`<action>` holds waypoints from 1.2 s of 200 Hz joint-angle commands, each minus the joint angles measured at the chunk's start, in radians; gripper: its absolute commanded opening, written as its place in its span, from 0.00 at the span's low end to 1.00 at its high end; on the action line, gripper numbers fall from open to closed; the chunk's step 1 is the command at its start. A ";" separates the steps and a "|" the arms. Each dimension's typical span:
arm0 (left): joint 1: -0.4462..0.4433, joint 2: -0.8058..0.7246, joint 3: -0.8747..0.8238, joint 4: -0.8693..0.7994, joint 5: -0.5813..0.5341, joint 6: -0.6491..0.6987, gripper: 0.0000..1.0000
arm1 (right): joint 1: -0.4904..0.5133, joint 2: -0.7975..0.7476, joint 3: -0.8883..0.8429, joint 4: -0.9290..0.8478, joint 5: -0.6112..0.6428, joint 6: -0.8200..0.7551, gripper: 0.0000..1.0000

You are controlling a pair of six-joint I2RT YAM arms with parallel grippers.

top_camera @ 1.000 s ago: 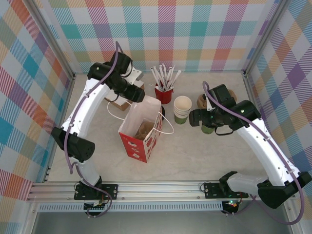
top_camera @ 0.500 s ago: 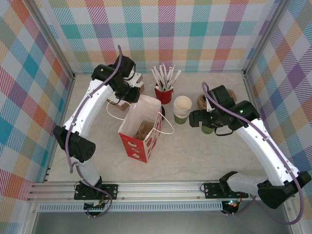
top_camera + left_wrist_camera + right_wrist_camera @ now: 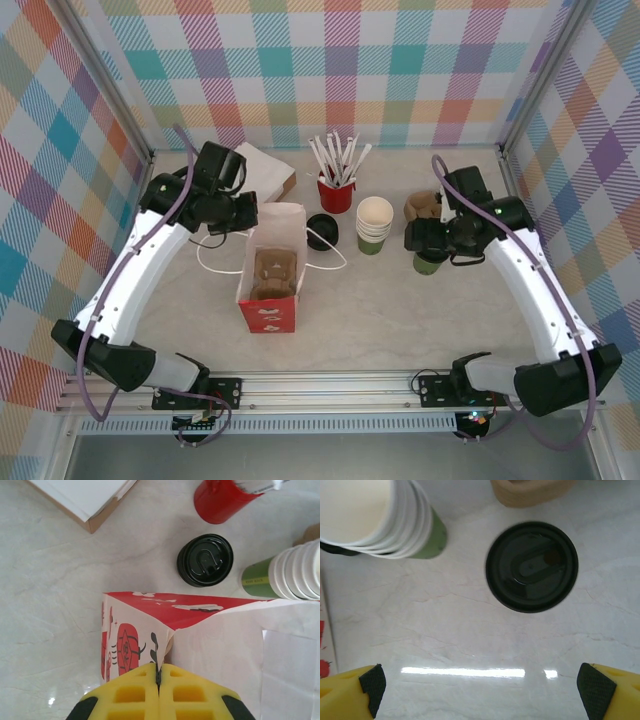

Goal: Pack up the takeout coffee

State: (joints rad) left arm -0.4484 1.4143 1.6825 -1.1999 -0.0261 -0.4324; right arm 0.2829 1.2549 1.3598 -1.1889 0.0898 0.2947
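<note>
A takeout coffee (image 3: 532,566), a green paper cup under a round black lid, stands on the table just ahead of my right gripper (image 3: 481,695), whose yellow fingers (image 3: 350,692) are spread wide with nothing between them. From above, the cup (image 3: 430,263) sits just below that gripper (image 3: 425,243). My left gripper (image 3: 159,676) is shut on the upper rim of the red and white paper bag (image 3: 130,640). In the top view it (image 3: 243,212) pinches the left rim of the bag (image 3: 268,305), which stands open.
A brown pulp carrier (image 3: 272,272) lies inside the bag. A black lid (image 3: 322,230), a stack of green cups (image 3: 375,225) and a red cup of white sticks (image 3: 336,190) stand behind the bag. A white box (image 3: 262,168) sits back left, brown pulp pieces (image 3: 422,207) back right.
My left arm swung from behind the bag to its left side and shut on the rim. The bag turned square and stands open. The right gripper shifted slightly right.
</note>
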 commanded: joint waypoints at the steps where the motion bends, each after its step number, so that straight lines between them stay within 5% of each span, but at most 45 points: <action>1: 0.016 0.014 -0.030 0.066 -0.024 -0.106 0.04 | -0.030 0.032 -0.048 -0.003 -0.010 -0.014 1.00; 47: 0.086 0.008 -0.065 0.127 0.037 -0.150 0.08 | -0.093 0.086 -0.158 0.069 -0.028 -0.008 1.00; 76: 0.112 -0.004 -0.074 0.140 0.063 -0.140 0.24 | -0.109 0.154 -0.179 0.121 -0.055 -0.013 1.00; 110: 0.127 -0.041 -0.055 0.100 0.050 -0.069 0.58 | -0.131 0.239 -0.170 0.164 -0.054 -0.022 1.00; 146: 0.136 -0.108 -0.049 0.045 0.014 0.008 0.73 | -0.156 0.317 -0.134 0.182 -0.059 -0.038 1.00; 240: 0.138 -0.208 -0.073 -0.018 -0.021 0.046 0.81 | -0.183 0.457 -0.022 0.207 -0.081 -0.103 1.00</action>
State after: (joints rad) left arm -0.3218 1.2266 1.6207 -1.1873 -0.0299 -0.4061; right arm 0.1043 1.6863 1.2930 -0.9840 0.0235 0.2287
